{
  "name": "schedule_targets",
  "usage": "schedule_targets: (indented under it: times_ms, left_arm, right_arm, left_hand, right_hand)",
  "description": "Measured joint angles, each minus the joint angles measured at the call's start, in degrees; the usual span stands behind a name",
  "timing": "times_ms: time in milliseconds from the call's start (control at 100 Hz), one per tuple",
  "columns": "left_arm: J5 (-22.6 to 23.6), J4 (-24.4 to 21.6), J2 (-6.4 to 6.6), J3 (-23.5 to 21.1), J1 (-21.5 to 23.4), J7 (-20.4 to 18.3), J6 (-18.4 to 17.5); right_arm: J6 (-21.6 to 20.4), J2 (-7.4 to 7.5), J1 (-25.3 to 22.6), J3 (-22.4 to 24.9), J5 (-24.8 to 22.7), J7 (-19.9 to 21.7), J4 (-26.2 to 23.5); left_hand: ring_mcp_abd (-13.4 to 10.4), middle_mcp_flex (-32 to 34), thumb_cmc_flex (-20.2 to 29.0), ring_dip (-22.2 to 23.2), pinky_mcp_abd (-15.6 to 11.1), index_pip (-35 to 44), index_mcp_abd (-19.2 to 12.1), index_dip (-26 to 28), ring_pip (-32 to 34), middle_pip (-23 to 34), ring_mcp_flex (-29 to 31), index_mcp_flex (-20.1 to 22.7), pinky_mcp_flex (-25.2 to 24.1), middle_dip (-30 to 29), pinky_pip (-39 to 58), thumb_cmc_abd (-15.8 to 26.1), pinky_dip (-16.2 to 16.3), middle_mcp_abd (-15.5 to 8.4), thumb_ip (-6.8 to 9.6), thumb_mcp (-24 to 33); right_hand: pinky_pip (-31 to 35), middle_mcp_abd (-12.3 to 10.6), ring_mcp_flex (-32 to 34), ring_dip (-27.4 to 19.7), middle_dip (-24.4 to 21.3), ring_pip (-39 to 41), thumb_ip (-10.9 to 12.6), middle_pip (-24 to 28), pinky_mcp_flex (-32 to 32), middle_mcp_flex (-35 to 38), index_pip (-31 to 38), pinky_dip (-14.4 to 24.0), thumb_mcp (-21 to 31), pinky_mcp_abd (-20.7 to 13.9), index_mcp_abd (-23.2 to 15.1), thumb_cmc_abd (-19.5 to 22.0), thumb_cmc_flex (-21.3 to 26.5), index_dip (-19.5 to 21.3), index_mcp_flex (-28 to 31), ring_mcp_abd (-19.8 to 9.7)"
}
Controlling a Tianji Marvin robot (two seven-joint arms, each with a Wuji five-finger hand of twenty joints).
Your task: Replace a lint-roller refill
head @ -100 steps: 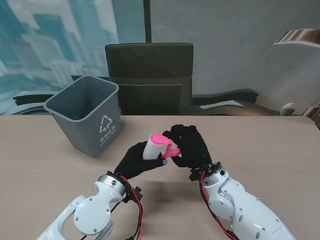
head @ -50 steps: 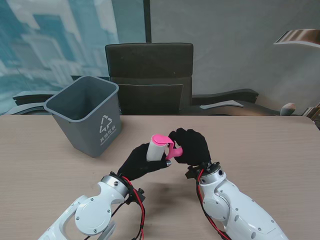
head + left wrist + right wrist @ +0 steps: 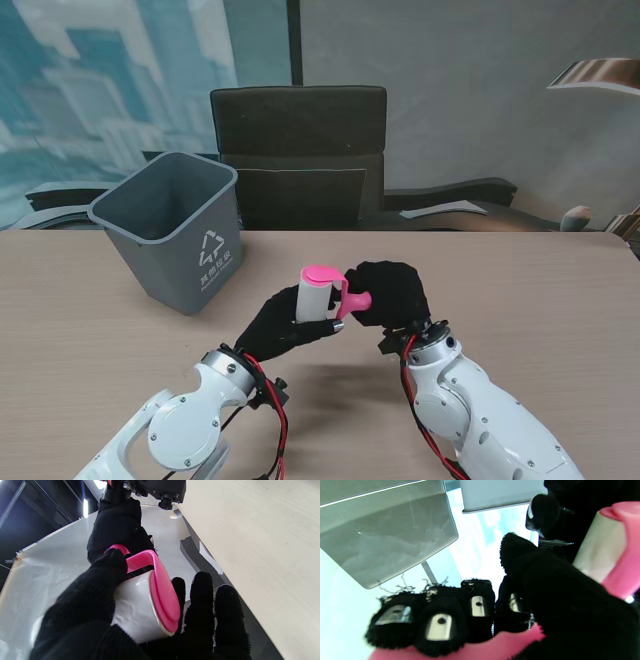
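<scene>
- Stand view: a grey recycling bin (image 3: pixel 170 230) sits on the counter (image 3: pixel 80 320) at far left, a black chair (image 3: pixel 298 150) behind; nothing blocks the hands.
- Left hand (image 3: pixel 278 322) fingers wrap the white refill (image 3: pixel 312 298); right hand (image 3: pixel 392 296) fingers curl round the lint roller's pink handle (image 3: pixel 354 298), mostly hidden.
- Since a second ago, the roller has edged rightward.

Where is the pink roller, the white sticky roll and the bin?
pink roller (image 3: pixel 322 273), stand view, its pink end cap
white sticky roll (image 3: pixel 133 605), left wrist view, its white side
bin (image 3: pixel 205 262), stand view, its front wall
</scene>
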Motion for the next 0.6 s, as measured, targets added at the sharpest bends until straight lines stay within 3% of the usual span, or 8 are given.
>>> schedule_targets:
  times_ms: [80,230,420,600]
  left_arm:
    - [3.3,0.8,0.22,-0.5,0.0,-0.6,-3.3]
    - [6.6,2.0,0.80,-2.6,0.4,-2.0,-8.0]
    - [13.0,3.2,1.55,-6.1,1.7,-1.7,-11.2]
    - [18.7,4.4,2.09,-9.8,2.5,-2.1,-12.9]
  right_arm:
    - [-0.1,0.36,-1.1,2.0,-1.0,1.8,-1.8]
    - [-0.2,1.06,-4.2,7.8,-3.4,7.9,-6.2]
    - [-0.2,2.66,-7.5,16.0,-2.5,22.9,-10.8]
    - [-0.8,4.65,-9.5,21.3,1.3,43.6,-14.0]
  left_hand:
    - [-0.1,-1.4,-1.4,-0.3,-0.4,-7.1,0.1,-1.9,-1.5,-1.3,-1.5,-1.8,-1.0,-0.5,-1.9,0.9,-0.1,0.0,-0.32,0.6]
    - [-0.1,-3.2,-2.0,-1.0,-0.4,-11.2,0.6,-2.1,-3.7,-2.6,-2.5,-1.6,-2.2,-1.0,-3.6,1.4,-0.1,0.1,-0.35,0.9]
    - [-0.1,-3.2,-1.7,-1.0,-0.4,-11.2,0.3,-2.2,-4.3,-2.8,-2.5,-0.6,-2.3,-1.0,-4.3,2.2,-0.1,0.1,-0.19,2.5]
    - [-0.1,-3.2,-1.7,-1.6,-0.4,-11.8,0.3,-2.2,-5.2,-3.0,-2.5,-0.5,-2.4,-1.0,-5.1,2.2,-0.1,0.1,-0.19,2.5]
  right_hand:
    - [0.1,-0.5,0.1,0.6,0.1,0.0,0.4,0.1,0.2,0.6,0.3,0.0,-0.1,-0.2,-0.5,0.0,-0.6,0.1,0.0,-0.2]
    - [0.8,-0.7,0.3,2.2,0.9,0.0,0.7,0.1,0.5,1.3,0.3,0.7,-0.1,-0.5,-0.6,0.0,-0.6,0.7,0.9,-0.5]
    - [2.8,-0.7,0.7,3.5,1.7,0.4,0.7,0.1,1.2,2.9,0.2,1.3,1.8,-0.5,-0.6,-2.4,-0.6,1.4,3.6,-0.5]
    - [3.4,-0.7,1.1,4.1,1.8,0.8,0.7,0.1,1.5,3.4,0.2,2.0,2.4,-0.5,-0.5,-3.4,-0.6,1.7,4.2,-0.5]
